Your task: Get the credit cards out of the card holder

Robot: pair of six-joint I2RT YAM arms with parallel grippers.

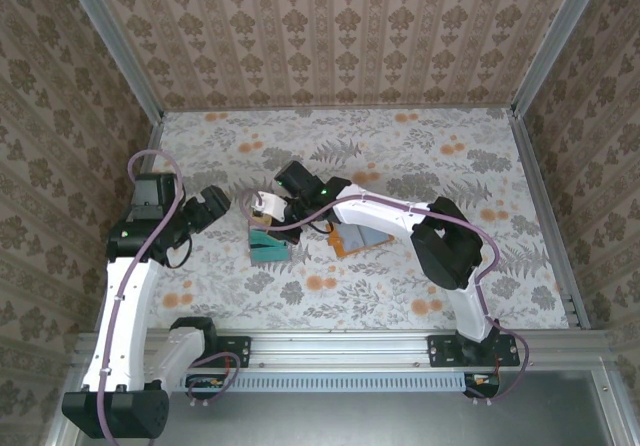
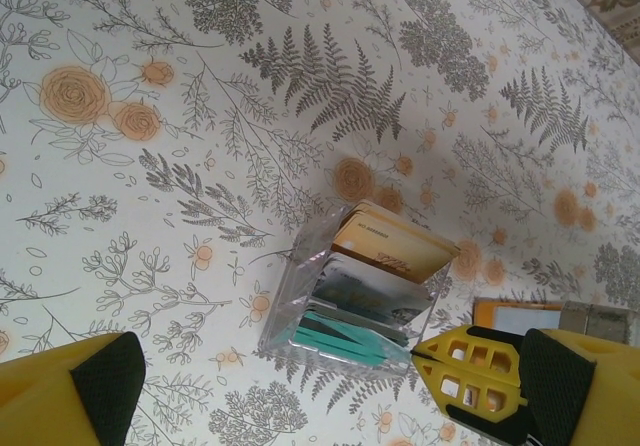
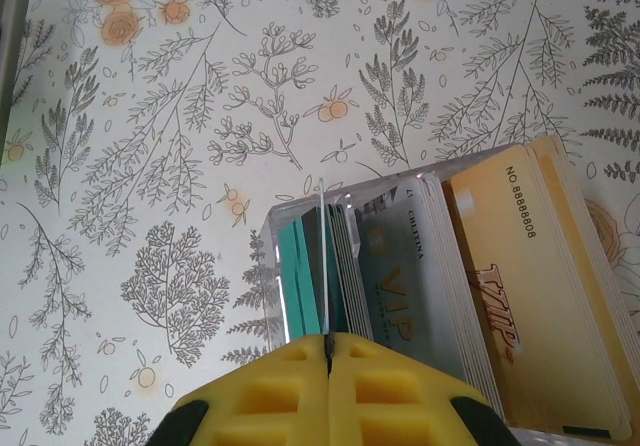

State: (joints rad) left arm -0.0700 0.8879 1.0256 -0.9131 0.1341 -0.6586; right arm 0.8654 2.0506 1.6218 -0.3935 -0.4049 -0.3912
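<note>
The card holder [image 1: 268,248] is a clear plastic box [image 2: 298,271] on the flowered table. Credit cards stand in it in rows: teal ones [image 3: 298,281], grey ones [image 3: 410,266] and gold ones [image 3: 525,276]. My right gripper [image 3: 327,344] hangs over the teal end, shut on a thin credit card [image 3: 325,256] seen edge-on. From above, that gripper [image 1: 280,204] is over the holder. My left gripper [image 2: 270,376] is open just short of the holder's near side, nothing between its fingers; from above it [image 1: 212,208] is left of the holder.
A flat orange thing with a pale grey-blue face [image 1: 358,238] lies under the right arm, right of the holder [image 2: 515,318]. Patterned walls and metal rails close in the table on three sides.
</note>
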